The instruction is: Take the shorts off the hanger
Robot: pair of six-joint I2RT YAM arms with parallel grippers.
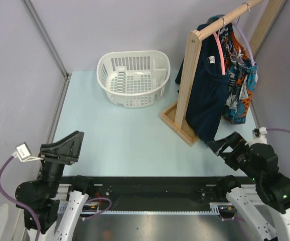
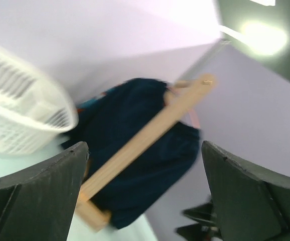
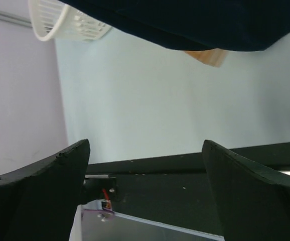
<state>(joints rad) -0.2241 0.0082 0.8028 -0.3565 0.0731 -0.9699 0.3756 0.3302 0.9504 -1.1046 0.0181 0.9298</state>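
Shorts [image 1: 238,85] dangle from the hanger [image 1: 248,47] on the wooden rack [image 1: 187,75], apparently untouched; left claw [image 1: 77,148] and right claw [image 1: 221,145] gape empty on the rack's near side.

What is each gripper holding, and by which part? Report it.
Nothing is held: left gripper and right gripper are both open, clear of the shorts and hanger.

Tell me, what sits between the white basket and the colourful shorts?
In the top view, the wooden rack's upright post and a dark navy garment on a pink hanger separate the basket from the shorts.
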